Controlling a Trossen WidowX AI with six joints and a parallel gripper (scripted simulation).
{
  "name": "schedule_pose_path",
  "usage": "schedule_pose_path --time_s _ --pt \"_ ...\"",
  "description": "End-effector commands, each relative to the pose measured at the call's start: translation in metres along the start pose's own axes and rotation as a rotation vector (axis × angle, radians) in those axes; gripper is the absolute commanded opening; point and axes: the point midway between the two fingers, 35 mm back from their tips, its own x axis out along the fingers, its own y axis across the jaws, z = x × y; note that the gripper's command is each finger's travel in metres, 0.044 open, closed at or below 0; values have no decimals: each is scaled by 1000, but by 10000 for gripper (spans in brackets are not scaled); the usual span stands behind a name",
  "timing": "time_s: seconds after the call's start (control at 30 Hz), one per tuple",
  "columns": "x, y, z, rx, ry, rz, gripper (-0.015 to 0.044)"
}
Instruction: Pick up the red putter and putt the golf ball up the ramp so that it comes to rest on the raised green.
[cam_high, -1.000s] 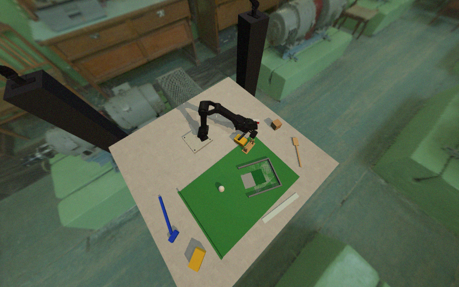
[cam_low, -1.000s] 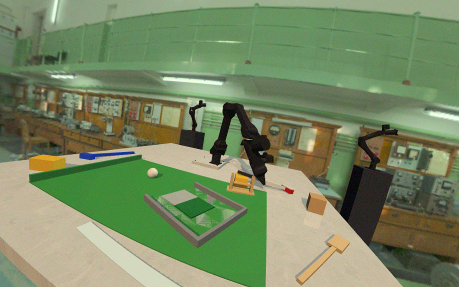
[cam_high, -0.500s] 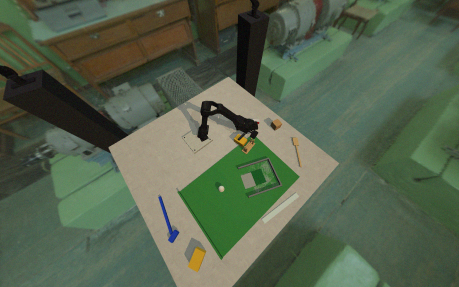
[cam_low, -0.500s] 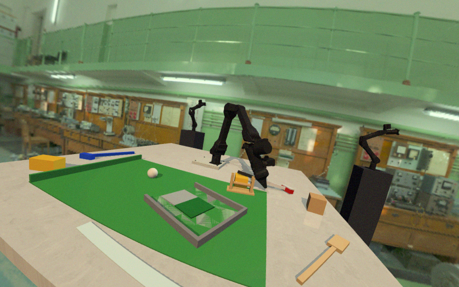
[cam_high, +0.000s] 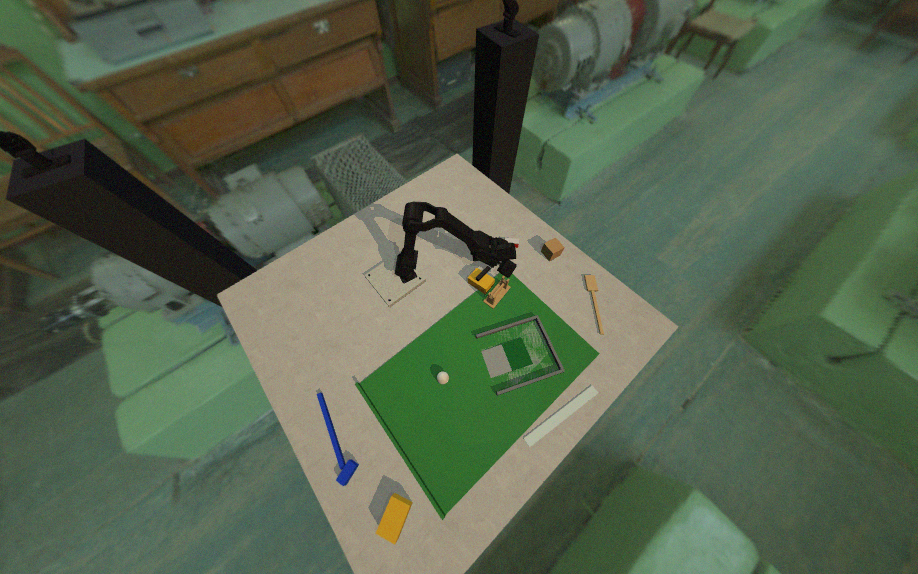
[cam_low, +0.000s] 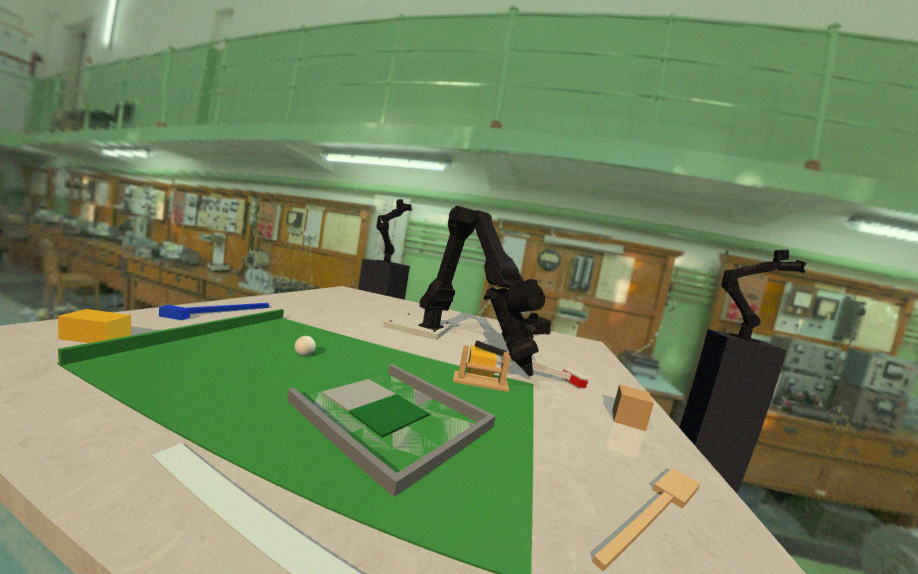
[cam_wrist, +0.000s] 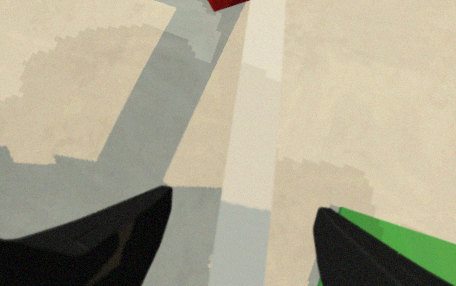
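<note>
The half-closed hand (cam_wrist: 243, 235) straddles the red putter (cam_wrist: 252, 130), its pale shaft pointing to twelve o'clock, gripping nothing yet; next, likely clench and lift.

The room is a workshop hall with a pale green gallery wall (cam_low: 473, 87) overhead. Fluorescent ceiling lights (cam_low: 385, 161) run beneath it. Wooden benches with instrument panels (cam_low: 223, 223) line the far wall. The floor (cam_high: 744, 169) consists of worn grey-green planks. A wooden drawer cabinet (cam_high: 236, 87) stands beside grey motors (cam_high: 595, 40) on green plinths.
</note>
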Motion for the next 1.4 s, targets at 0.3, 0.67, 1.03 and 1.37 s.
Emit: schedule_pose_path --time_s 0.3,0.67,1.03,1.37 --pt "0 0 0 0 0 0 20" --pt "-40 -4 27 0 -1 0 0" --pt "-81 -3 48 -2 -1 -6 0" --pt "-109 -56 -2 101 155 -177 0"
